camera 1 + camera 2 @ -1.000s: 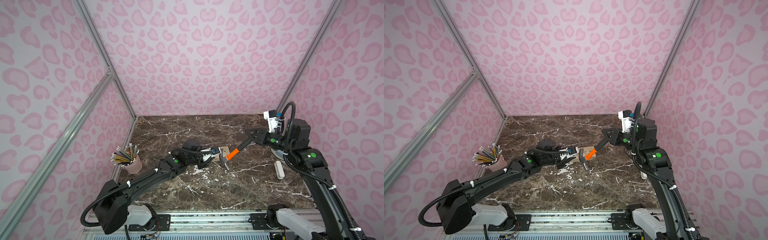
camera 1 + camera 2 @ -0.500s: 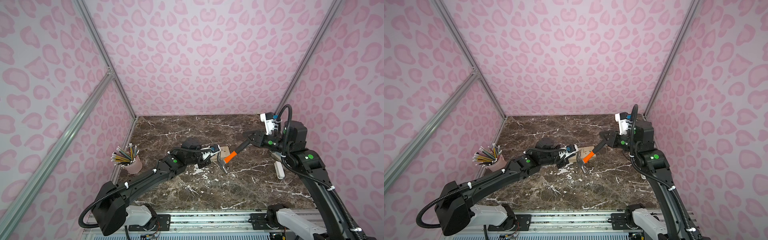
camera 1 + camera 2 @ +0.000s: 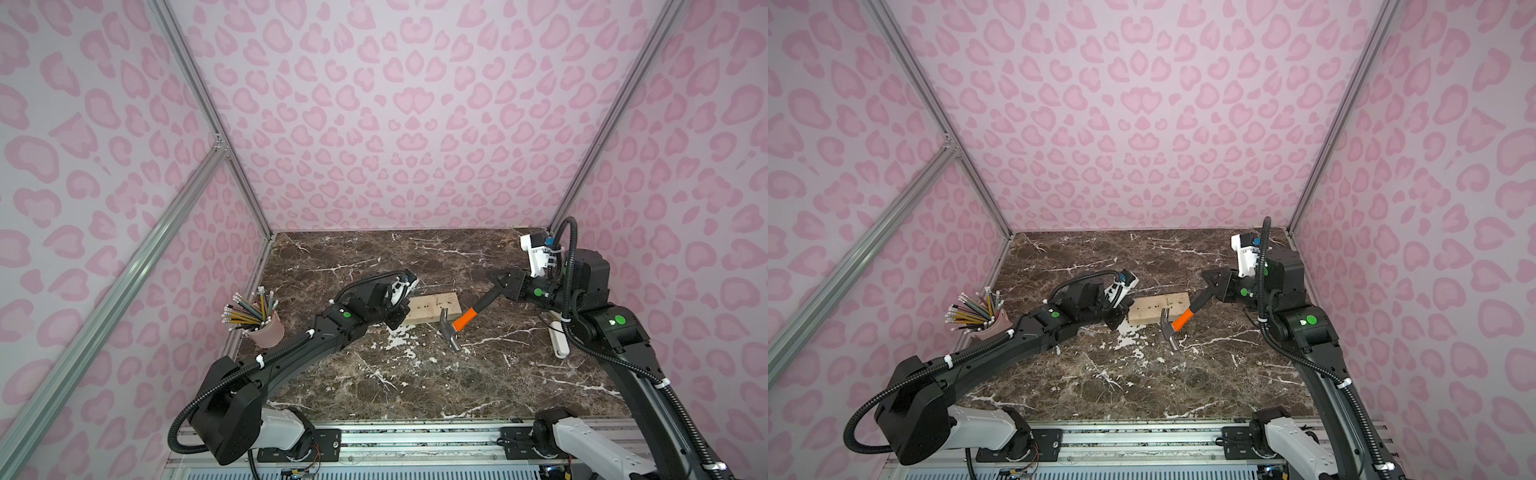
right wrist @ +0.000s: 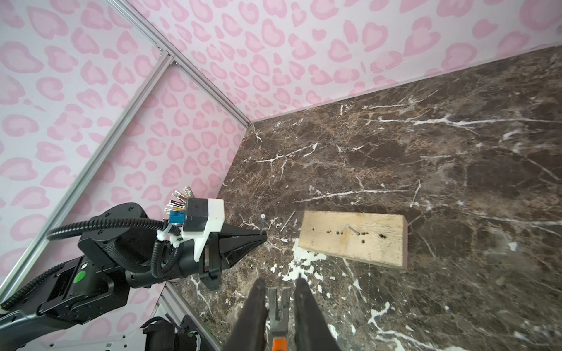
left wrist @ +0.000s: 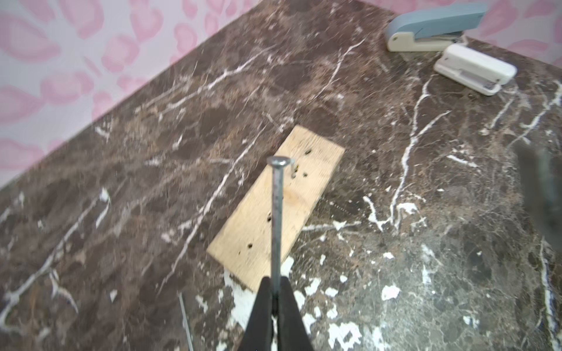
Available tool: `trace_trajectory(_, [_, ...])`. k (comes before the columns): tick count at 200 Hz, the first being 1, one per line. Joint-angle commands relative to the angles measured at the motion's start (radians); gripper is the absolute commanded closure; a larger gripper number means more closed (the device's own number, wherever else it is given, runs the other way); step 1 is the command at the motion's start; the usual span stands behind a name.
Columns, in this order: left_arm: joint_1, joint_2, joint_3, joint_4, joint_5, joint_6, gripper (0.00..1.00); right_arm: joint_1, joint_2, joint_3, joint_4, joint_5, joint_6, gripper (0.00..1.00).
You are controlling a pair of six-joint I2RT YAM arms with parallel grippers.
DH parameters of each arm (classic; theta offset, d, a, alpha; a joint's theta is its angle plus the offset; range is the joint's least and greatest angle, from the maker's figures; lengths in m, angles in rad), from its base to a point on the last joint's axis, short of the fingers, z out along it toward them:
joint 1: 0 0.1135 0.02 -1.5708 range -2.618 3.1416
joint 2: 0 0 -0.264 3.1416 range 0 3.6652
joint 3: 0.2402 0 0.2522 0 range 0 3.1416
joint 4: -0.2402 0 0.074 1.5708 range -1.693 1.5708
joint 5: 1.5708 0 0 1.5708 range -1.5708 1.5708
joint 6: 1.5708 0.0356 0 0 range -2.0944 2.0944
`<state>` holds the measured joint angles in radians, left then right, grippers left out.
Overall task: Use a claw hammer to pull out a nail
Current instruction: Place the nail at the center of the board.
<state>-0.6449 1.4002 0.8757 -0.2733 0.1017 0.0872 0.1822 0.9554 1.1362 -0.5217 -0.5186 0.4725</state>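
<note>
Steel nail (image 5: 276, 218) is sitting clenched in the left pincer (image 5: 275, 281) while the right pincer (image 4: 279, 284) is gripping the claw hammer (image 3: 464, 319) by its shaft end, probably risking slippage under prying load.

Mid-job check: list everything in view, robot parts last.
table: one, brown marble.
claw hammer: one, silver head, orange collar, black shaft, in right gripper.
wooden block: one, pale, holed, mid-table.
held nail: one, grey, in left gripper.
standing nail: one, grey, in the block.
loose nail: one, grey, on table beside block.
pencil cup: one, pink, left table edge.
white stapler: one, right table edge.
blue-grey stapler: one, beside it.
left gripper: one, black, shut on held nail.
right gripper: one, black, shut on hammer shaft.
</note>
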Motion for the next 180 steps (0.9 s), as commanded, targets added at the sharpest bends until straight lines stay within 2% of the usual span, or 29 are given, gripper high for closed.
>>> trace_trajectory(1, [0.055,0.009,-0.017,-0.039,-0.012,-0.139,0.97,0.001,-0.01,-0.006,0.065,0.029,0.008,1.0])
trace_trajectory(28, [0.171,0.064,-0.04,-0.06,0.056,-0.201,0.97,0.004,-0.011,-0.017,0.068,0.043,0.003,1.0])
trace_trajectory(47, [0.197,0.106,-0.021,-0.099,0.022,-0.211,0.97,0.008,-0.018,-0.023,0.071,0.049,0.004,1.0])
trace_trajectory(105, [0.299,0.277,0.056,-0.182,0.016,-0.235,0.96,0.009,-0.042,-0.046,0.066,0.068,0.006,1.0])
trace_trajectory(180, [0.31,0.374,0.092,-0.237,0.036,-0.226,0.95,0.009,-0.055,-0.076,0.086,0.081,0.02,1.0])
